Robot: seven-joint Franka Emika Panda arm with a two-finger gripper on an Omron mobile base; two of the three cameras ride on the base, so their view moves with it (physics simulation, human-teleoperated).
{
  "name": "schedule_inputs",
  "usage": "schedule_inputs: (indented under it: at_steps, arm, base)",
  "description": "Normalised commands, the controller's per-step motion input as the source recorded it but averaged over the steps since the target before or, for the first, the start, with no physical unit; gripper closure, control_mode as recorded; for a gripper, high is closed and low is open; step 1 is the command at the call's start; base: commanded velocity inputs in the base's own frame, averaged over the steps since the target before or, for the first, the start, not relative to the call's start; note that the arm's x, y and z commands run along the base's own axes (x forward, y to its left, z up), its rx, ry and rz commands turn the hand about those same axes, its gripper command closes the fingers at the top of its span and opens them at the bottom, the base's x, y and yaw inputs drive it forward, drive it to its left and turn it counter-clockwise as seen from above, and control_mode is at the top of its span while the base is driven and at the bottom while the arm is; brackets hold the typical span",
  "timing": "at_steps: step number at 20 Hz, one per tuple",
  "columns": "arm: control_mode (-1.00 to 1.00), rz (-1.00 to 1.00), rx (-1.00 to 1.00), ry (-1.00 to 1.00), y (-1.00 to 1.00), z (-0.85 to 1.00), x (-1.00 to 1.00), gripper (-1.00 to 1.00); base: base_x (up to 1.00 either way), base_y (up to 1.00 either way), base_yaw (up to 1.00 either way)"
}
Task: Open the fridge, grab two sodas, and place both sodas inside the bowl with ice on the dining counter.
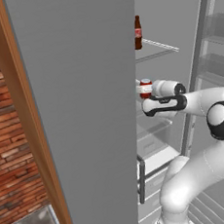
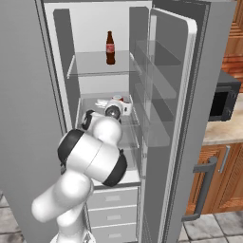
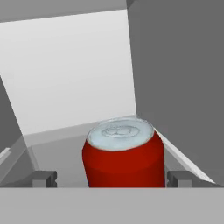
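Inside the tall grey fridge (image 2: 28, 95), the claw (image 3: 111, 178) stands wide, fingertips flanking the short red silver-topped can (image 3: 124, 157), seemingly poised to close; the dark-brown cola bottle (image 2: 110, 47) waits above.

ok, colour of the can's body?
Red, with a silver top; the soda can shows best in the hand view.

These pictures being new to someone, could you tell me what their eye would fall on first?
First, the red can in the hand view, upright on a fridge shelf, framed by the open gripper with a fingertip on either side, not touching it. Next, the white arm reaching into the open fridge. Then the cola bottle, alone on the glass shelf above.
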Motion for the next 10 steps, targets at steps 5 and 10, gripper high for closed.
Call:
schedule_inputs:
  at_steps: [5, 10]
  arm:
    - [-1.0, 0.0, 0.0, 0.0, -0.12, -0.05, 0.0, -1.0]
    - [-1.0, 0.0, 0.0, 0.0, -0.02, -0.04, 0.02, -1.0]
  base:
    - [0.0, 0.0, 0.0]
    - [0.0, 0.0, 0.0]
